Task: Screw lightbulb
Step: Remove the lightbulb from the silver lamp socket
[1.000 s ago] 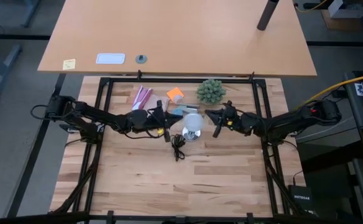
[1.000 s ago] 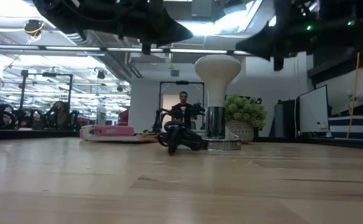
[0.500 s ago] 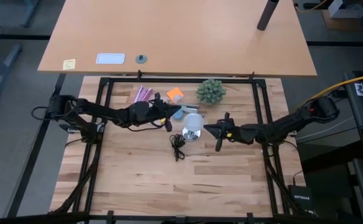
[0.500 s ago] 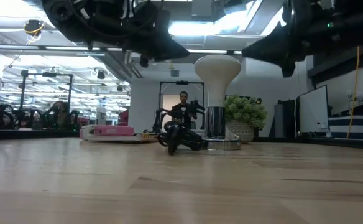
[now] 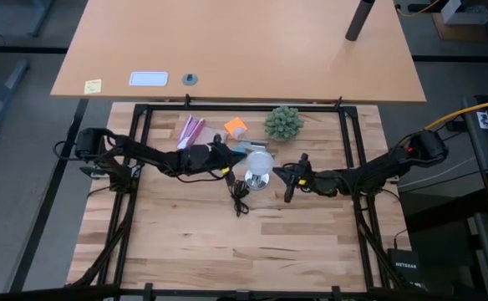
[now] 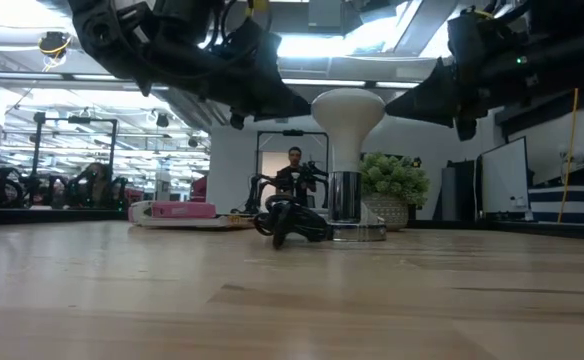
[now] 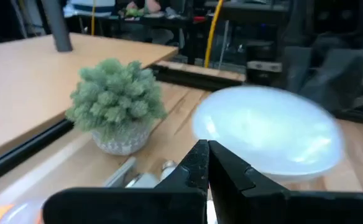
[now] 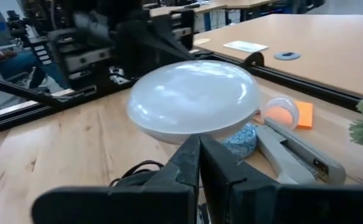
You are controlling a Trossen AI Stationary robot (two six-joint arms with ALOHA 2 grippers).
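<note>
At mid-table the lightbulb (image 5: 261,163) stands upright in its silver socket (image 6: 346,212), left gripper (image 5: 224,162) and right gripper (image 5: 289,179) both pinched shut and empty either side, so a sideways nudge could topple it.

Butcher-block table (image 5: 227,242). On it: silver socket base (image 6: 357,232) carrying lightbulb (image 5: 261,162), black cord (image 5: 239,199), green spiky plant (image 5: 283,122), pink package (image 5: 190,130), orange pad (image 5: 235,126), possibly a stapler (image 8: 296,151).
</note>
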